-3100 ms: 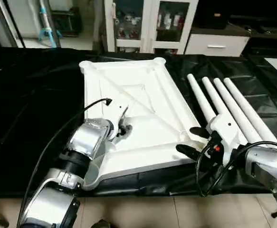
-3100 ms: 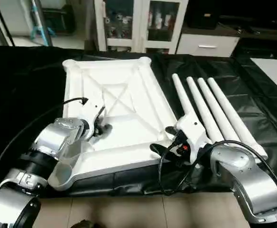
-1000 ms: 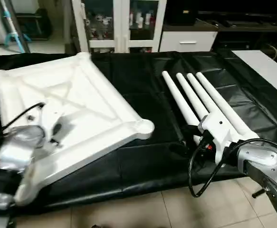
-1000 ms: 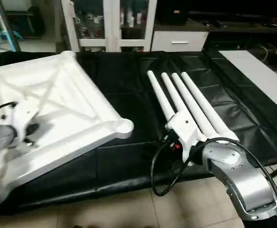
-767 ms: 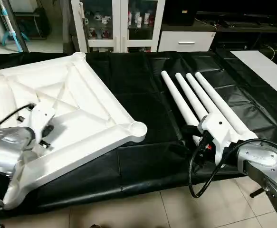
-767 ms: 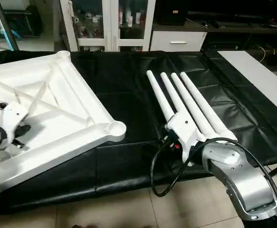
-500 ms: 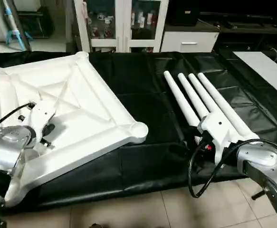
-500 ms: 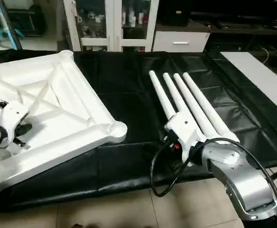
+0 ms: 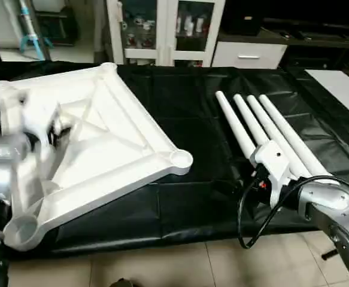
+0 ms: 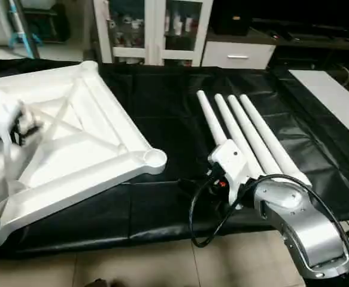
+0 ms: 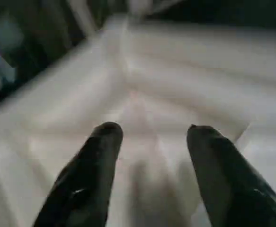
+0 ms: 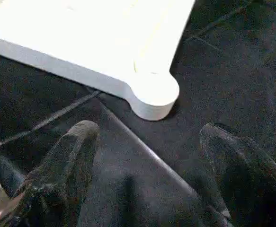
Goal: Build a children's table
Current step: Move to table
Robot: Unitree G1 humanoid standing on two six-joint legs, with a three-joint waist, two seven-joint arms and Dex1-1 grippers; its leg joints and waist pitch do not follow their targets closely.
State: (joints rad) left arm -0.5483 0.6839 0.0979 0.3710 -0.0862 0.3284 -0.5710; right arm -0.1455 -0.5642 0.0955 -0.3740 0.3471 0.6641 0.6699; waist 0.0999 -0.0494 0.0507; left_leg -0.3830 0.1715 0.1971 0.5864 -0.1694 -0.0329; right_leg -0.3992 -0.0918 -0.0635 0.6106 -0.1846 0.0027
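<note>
The white tabletop (image 9: 102, 140) lies upside down on the left of the black cover, its ribbed X-braced underside up and a round corner socket (image 9: 180, 159) pointing right. Four white legs (image 9: 255, 128) lie side by side on the right. My left gripper (image 11: 154, 130) hovers open just over the tabletop's ribs (image 11: 142, 71), holding nothing. My right gripper (image 12: 149, 130) is open low over the cover, near the legs' near ends. A rounded tabletop corner (image 12: 152, 97) lies a short way ahead of it.
The black cover (image 9: 186, 101) drapes over the worktable's front edge (image 9: 180, 236), with tiled floor (image 9: 162, 263) below. Glass-door cabinets (image 9: 162, 30) stand behind the table. A pale surface (image 9: 345, 84) lies at the far right. A black cable (image 9: 246, 209) loops off my right wrist.
The tabletop has been turned and drawn left, away from the legs. In the last second my left gripper opened and lifted off the tabletop. The right arm stays put.
</note>
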